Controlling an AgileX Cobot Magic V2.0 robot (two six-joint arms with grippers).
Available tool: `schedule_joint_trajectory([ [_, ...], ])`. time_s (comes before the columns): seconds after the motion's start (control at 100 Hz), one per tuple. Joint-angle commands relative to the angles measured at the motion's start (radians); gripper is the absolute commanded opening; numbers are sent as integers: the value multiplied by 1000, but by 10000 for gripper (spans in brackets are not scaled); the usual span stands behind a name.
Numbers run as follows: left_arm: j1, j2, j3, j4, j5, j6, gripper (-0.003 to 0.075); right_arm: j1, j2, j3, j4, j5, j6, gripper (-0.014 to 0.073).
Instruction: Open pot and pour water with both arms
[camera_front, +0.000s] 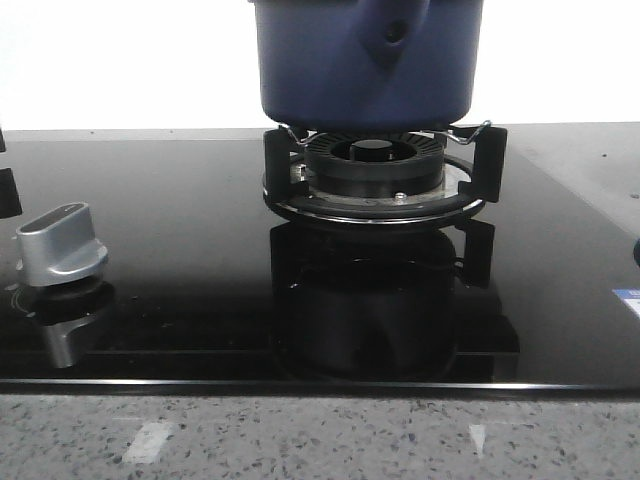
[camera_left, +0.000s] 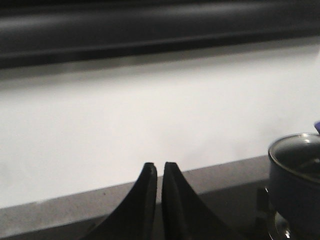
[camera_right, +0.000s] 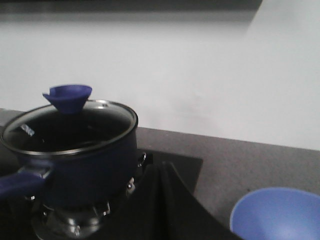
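Observation:
The dark blue pot stands on the black burner ring at the back centre, its handle stub with a round hole facing me. In the right wrist view the pot carries a glass lid with a blue knob. My right gripper is shut and empty, well apart from the pot. My left gripper is shut and empty, well apart from the pot, which sits at the edge of that view. Neither gripper shows in the front view.
A silver stove knob sits on the black glass cooktop at the left. A blue bowl stands on the grey counter beside the stove. A white wall runs behind. The speckled counter edge lies in front.

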Motion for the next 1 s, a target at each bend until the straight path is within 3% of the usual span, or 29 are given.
schedule_joint_trajectory([
  [0.0,-28,-108,84,-66,-57,28,-20,1,-82,70,36,-65,-16,-46],
  [0.31,-28,-330,278,-116,-71,28,-20,1,-219,234,42,-54,-16,-47],
  [0.99,-28,-337,295,-116,-71,28,-20,1,-219,243,42,-47,-16,-47],
])
